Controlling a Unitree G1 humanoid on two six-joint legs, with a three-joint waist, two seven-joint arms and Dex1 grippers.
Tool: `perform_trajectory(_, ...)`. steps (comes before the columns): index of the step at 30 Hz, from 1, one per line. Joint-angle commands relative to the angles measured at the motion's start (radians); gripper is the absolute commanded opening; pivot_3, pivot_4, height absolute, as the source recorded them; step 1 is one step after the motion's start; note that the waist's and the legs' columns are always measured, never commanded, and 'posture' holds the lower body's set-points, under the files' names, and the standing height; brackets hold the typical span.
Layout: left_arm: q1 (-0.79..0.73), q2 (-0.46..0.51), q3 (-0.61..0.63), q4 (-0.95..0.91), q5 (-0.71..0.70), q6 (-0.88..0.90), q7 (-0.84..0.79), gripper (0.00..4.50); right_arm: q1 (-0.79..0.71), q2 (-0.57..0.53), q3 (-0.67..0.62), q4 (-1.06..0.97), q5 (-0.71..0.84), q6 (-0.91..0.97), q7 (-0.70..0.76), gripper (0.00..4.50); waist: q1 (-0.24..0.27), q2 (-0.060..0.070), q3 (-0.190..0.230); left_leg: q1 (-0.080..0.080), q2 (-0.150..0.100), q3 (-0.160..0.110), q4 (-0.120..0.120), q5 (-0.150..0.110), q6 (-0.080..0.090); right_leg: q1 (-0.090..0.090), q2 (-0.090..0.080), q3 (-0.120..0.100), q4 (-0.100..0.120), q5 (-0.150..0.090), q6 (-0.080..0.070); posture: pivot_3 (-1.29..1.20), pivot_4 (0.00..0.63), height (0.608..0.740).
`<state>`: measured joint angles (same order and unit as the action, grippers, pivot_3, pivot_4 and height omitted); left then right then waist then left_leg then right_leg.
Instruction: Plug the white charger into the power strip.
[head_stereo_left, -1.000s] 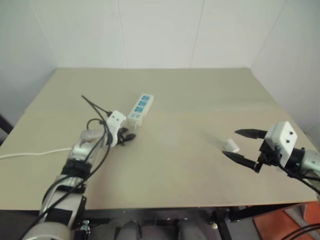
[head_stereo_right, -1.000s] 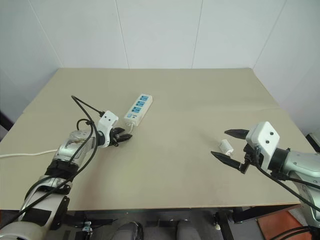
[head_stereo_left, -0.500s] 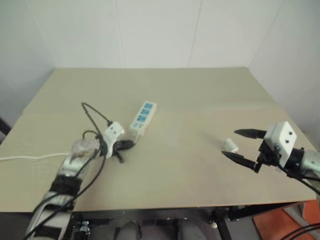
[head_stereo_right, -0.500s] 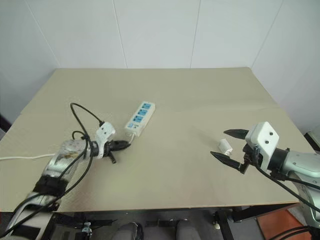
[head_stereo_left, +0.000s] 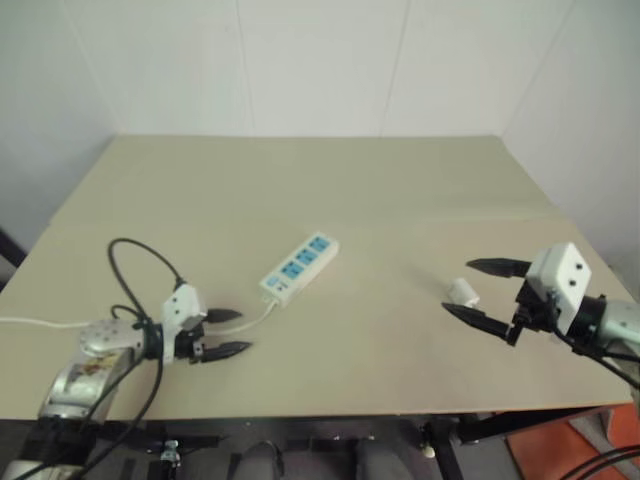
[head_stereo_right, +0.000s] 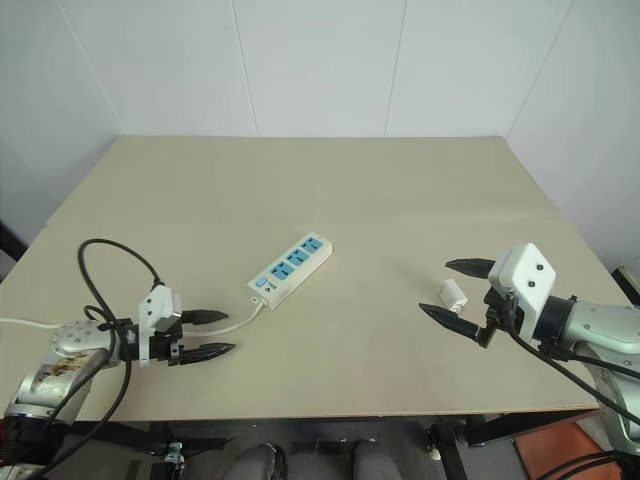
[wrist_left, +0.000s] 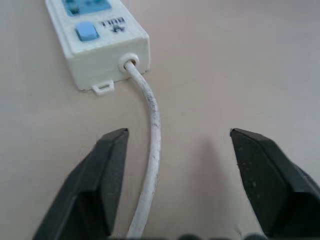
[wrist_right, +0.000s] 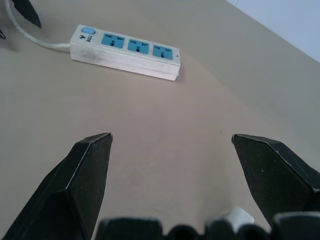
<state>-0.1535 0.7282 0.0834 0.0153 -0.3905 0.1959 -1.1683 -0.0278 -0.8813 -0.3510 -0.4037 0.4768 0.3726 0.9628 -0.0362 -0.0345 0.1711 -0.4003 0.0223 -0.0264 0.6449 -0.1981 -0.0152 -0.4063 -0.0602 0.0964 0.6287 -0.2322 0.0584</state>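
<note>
The white charger (head_stereo_right: 453, 294) looks like a light, hard, smooth little block, so I'd pinch it across its flat sides (it'd probably skid otherwise). It sits on the table (head_stereo_right: 400, 190) below the spread fingers of the right gripper (head_stereo_right: 458, 290), which holds nothing. The power strip (head_stereo_right: 290, 269) lies mid-table, well apart from it. The left gripper (head_stereo_right: 207, 334) is wide open too, straddling the strip's cord (wrist_left: 151, 150) without gripping it.

Beige table (head_stereo_right: 400, 190) — power strip (head_stereo_right: 290, 270), white charger (head_stereo_right: 453, 294)
</note>
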Motion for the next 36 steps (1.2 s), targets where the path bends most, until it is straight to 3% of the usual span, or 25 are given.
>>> perform_trajectory(1,-0.034,-0.058,0.063,-0.059,-0.068,-0.012,0.062,4.48,-0.015,-0.006,-0.010,-0.018,0.012,-0.018,0.005,4.50,0.001,0.000,0.000,0.000,0.000,0.000,0.000,0.000,0.000,0.000,0.000,0.000,0.000,0.000,0.000,0.00,0.150,0.740)
perform_trajectory(11,-0.125,-0.319,-0.036,0.057,0.133,-0.204,0.355,4.48,-0.016,0.004,-0.010,-0.039,0.022,-0.012,-0.011,4.50,0.000,0.000,0.000,0.000,-0.001,0.000,0.000,0.000,0.000,0.001,0.000,0.001,0.000,0.001,0.001,0.00,0.150,0.740)
perform_trajectory(18,-0.207,-0.391,-0.081,0.258,0.237,-0.306,0.456,4.48,-0.004,0.010,-0.021,-0.063,0.028,-0.005,-0.031,4.50,0.000,0.000,0.000,0.000,-0.002,-0.001,0.000,0.000,0.000,0.001,0.000,0.001,0.000,0.001,0.001,0.00,0.150,0.740)
perform_trajectory(29,-0.252,-0.452,-0.116,0.361,0.247,-0.273,0.467,4.48,-0.002,0.014,-0.024,-0.086,0.043,0.000,-0.054,4.50,0.004,0.000,0.000,0.000,-0.003,-0.001,0.001,0.000,0.000,0.001,0.000,0.001,0.000,0.001,0.002,0.00,0.150,0.740)
perform_trajectory(36,-0.228,-0.483,-0.172,0.297,0.302,-0.060,0.552,4.48,-0.009,0.002,-0.037,-0.104,0.051,0.004,-0.057,4.50,0.021,0.001,-0.001,0.001,-0.003,-0.001,0.001,0.000,0.000,0.003,0.000,0.001,-0.001,0.001,0.003,0.00,0.150,0.740)
